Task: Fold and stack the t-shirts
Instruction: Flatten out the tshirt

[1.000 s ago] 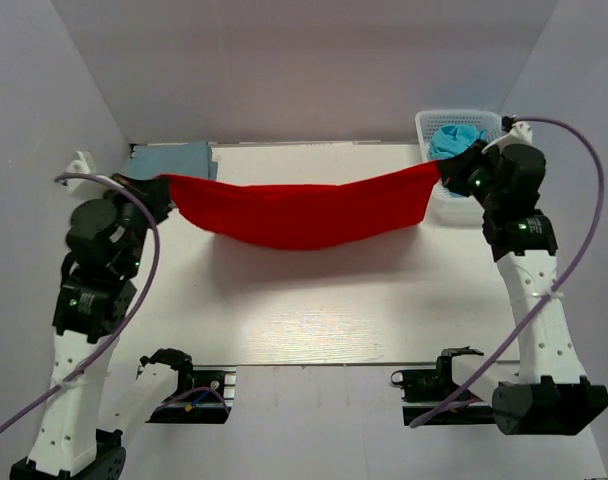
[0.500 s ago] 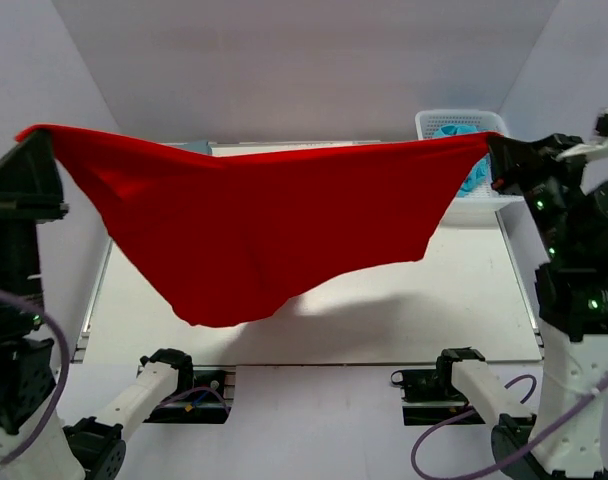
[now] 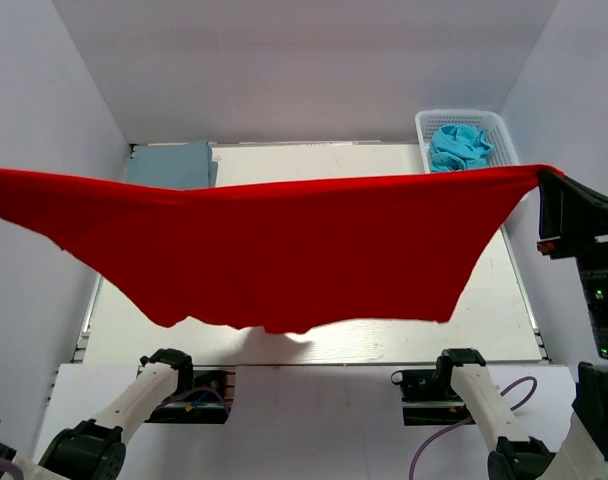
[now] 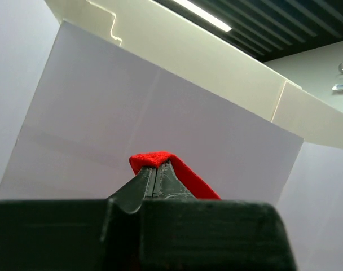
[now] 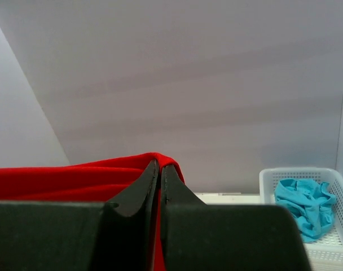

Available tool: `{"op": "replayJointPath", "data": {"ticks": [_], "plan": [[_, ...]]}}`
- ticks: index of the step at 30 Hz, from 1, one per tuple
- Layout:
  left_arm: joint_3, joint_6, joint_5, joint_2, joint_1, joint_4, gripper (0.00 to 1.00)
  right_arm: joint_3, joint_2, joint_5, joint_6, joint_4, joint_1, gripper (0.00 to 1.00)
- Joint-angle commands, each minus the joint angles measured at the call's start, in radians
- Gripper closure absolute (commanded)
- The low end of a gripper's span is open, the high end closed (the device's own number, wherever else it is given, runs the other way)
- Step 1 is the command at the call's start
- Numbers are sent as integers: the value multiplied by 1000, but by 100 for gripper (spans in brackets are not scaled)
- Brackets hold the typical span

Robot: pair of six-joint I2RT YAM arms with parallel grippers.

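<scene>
The red t-shirt point(image 3: 284, 250) hangs spread wide and high over the table point(image 3: 384, 340), stretched between both grippers. My left gripper point(image 4: 154, 169) is shut on one corner of red cloth point(image 4: 150, 160); it lies beyond the left edge of the top view. At the right, my right gripper point(image 3: 546, 180) is shut on the opposite corner, and red cloth point(image 5: 64, 175) drapes over its tips point(image 5: 159, 165). The grey-blue t-shirt point(image 3: 170, 165) lies flat at the table's back left. The turquoise t-shirt point(image 3: 460, 146) sits crumpled in the white basket point(image 3: 432, 122).
The white mesh basket point(image 5: 329, 251) stands at the back right corner with the turquoise cloth point(image 5: 302, 206) inside. White walls enclose the table on the left, back and right. The hanging shirt hides most of the tabletop from above.
Both arms have lifted and pulled apart. The red t-shirt went from sagging low over the table to stretched high and wide, and the left gripper has left the top view.
</scene>
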State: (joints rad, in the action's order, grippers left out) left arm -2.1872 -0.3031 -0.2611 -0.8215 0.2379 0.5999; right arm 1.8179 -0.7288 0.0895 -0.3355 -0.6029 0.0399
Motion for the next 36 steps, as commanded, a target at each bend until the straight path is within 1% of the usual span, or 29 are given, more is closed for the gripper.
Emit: {"op": "replayJointPath", "data": {"ticks": [1, 4, 7, 8, 9, 11, 12, 14, 15, 17, 18, 21, 22, 24, 28, 29, 30, 32, 33, 36], "plan": [[-19, 48, -3, 2, 0, -6, 100, 34, 11, -36, 23, -28, -2, 100], [-19, 58, 6, -7, 0, -6, 100, 23, 14, -50, 24, -28, -3, 100], [50, 58, -7, -30, 0, -29, 100, -26, 23, -56, 21, -12, -3, 100], [79, 58, -16, -30, 0, -41, 100, -72, 8, -53, 12, -6, -2, 100], [146, 58, -35, -42, 0, -52, 100, -97, 6, -51, 7, 17, -2, 100], [219, 58, -47, -64, 0, -94, 100, -201, -7, -50, -8, 57, 2, 100], [284, 58, -47, -76, 0, -109, 100, -250, -15, -47, -10, 67, 0, 100], [348, 67, -59, -105, 0, -167, 100, -298, -52, -33, -16, 110, -2, 100], [398, 67, -59, -144, 0, -186, 100, -358, -67, -27, -17, 120, -5, 100], [450, 67, -69, -194, 0, -239, 100, -394, -125, -17, -19, 147, -3, 100], [508, 77, -69, -244, 0, -259, 100, -460, -153, -7, -22, 161, -2, 100], [630, 78, -59, -329, -20, -353, 100, -575, -230, 27, -39, 270, -5, 100], [656, 78, -59, -390, -20, -376, 100, -607, -269, 39, -48, 291, -5, 100], [721, 78, -50, -451, -20, -448, 100, -641, -340, 47, -54, 351, -3, 100], [748, 65, -41, -612, -20, -529, 100, -651, -527, 85, -48, 423, -5, 100], [732, 65, -41, -683, -20, -549, 100, -643, -579, 95, -31, 449, -3, 100], [731, 65, -32, -718, -20, -558, 100, -625, -602, 98, -16, 459, -5, 100], [693, 65, -15, -787, -29, -568, 100, -595, -702, 98, 1, 479, -2, 100], [682, 65, 0, -857, -29, -583, 100, -577, -722, 96, 7, 495, -3, 100], [624, 65, 0, -965, -38, -604, 100, -534, -839, 111, 19, 560, -5, 100]]}}
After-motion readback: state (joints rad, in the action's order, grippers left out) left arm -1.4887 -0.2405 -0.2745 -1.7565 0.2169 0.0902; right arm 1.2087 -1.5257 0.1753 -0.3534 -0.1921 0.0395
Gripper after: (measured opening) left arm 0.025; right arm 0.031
